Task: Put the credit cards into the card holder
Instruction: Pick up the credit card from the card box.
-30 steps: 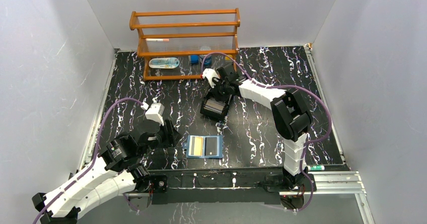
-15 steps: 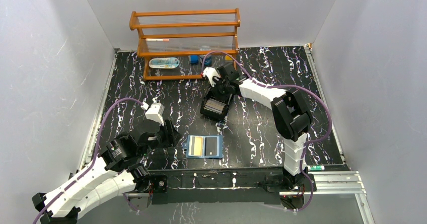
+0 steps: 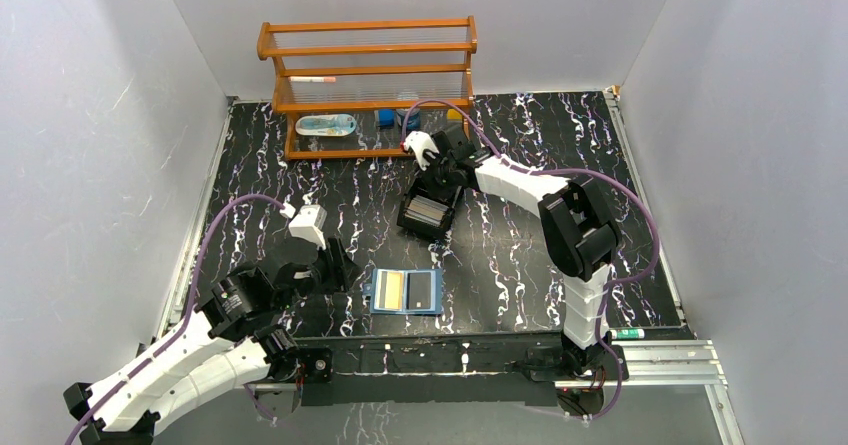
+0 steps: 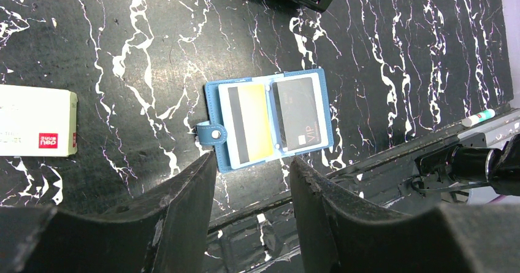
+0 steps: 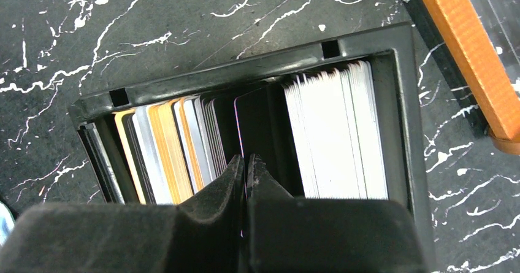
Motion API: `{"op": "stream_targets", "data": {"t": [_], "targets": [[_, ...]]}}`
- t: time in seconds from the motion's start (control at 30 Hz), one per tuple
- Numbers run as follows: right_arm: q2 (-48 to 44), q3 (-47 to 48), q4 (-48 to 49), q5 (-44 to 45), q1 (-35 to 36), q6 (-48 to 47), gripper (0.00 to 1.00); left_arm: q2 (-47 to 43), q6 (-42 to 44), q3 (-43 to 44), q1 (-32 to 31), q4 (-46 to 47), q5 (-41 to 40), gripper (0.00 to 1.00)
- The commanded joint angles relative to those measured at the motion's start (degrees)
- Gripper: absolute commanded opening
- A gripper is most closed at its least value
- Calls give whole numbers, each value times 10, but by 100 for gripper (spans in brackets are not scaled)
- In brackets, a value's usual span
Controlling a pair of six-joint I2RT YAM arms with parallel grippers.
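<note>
1. Fingers [image 5: 224, 184] of the right gripper [image 5: 246, 161] were pinched narrowly on a dark card [image 5: 260, 126] among the credit cards [image 5: 165, 144] in the black box [image 5: 245, 67].
2. The card holder [image 4: 211, 101] lay open on the counter [image 4: 122, 40] with two cards slotted; most were apparently not yet moved.
3. The left gripper [image 4: 252, 162] hovered to the left of it, fingers apart and empty.

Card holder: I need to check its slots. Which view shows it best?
Left wrist: the card holder lies open, centred, a yellow card and a dark card visible in its slots. Top external shows it small; right wrist does not show it.
</note>
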Motion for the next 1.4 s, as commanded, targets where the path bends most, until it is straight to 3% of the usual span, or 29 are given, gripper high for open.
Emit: {"op": "stream_targets", "data": {"t": [0.0, 0.23, 0.57, 1.17, 1.37], "targets": [[-48, 2, -10, 15, 3, 18, 0, 7, 0, 2, -2, 8, -3, 47], [-72, -42, 18, 62, 4, 7, 0, 15, -7, -2, -2, 11, 2, 46], [-49, -26, 15, 88, 14, 1, 0, 14, -10, -4, -2, 12, 4, 46], [-171, -59, 22, 55, 23, 30, 0, 79, -48, 5, -2, 98, 62, 46], [-231, -60, 15, 24, 24, 100, 0, 79, -101, -3, -2, 169, 108, 46]]}}
